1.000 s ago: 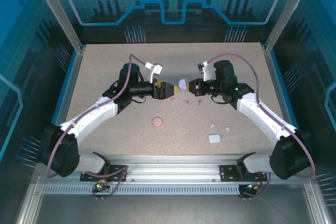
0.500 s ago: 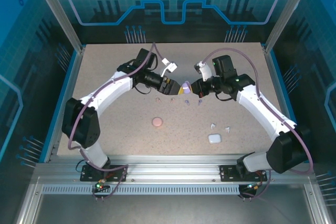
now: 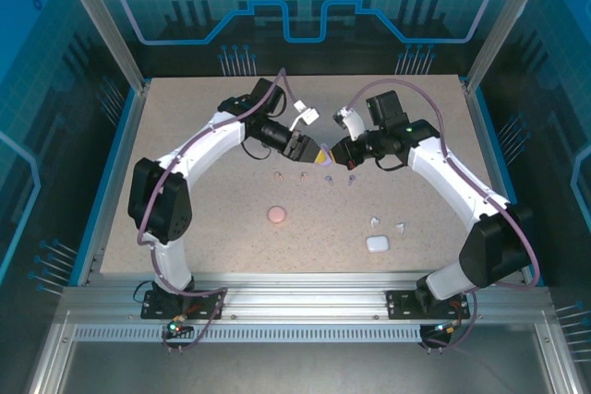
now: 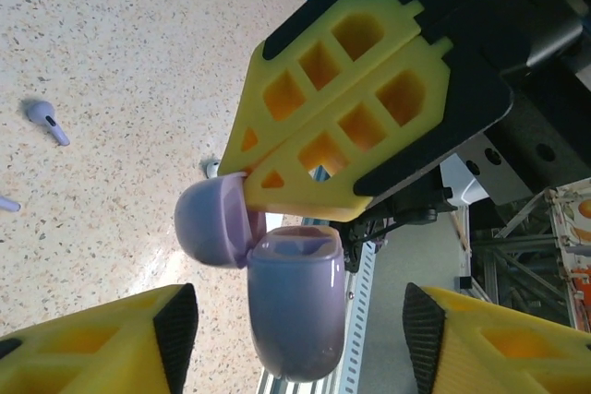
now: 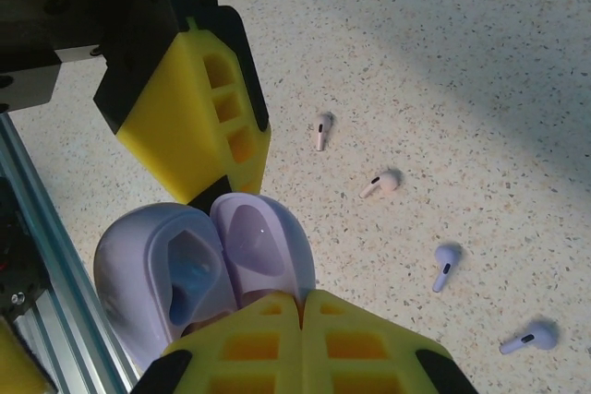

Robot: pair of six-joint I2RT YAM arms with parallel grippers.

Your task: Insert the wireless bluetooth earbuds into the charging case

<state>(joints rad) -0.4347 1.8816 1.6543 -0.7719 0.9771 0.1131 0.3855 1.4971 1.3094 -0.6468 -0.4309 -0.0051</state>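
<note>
Gleaming purple clamshell case (image 5: pixel 208 265) sits pinched in right claw (image 5: pixel 300 297).

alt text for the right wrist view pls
An open purple charging case is pinched by its lid in the shut right end effector. A finger of the left end effector sits close beside it; four earbuds lie on the speckled table.

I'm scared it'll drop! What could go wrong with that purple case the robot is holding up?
The right gripper pinches the open purple plastic charging case only by the edge of its lid, so it could slip and fall. The left gripper flanks the case without touching; closing off-centre might twist it loose or snap the lid shut.
</note>
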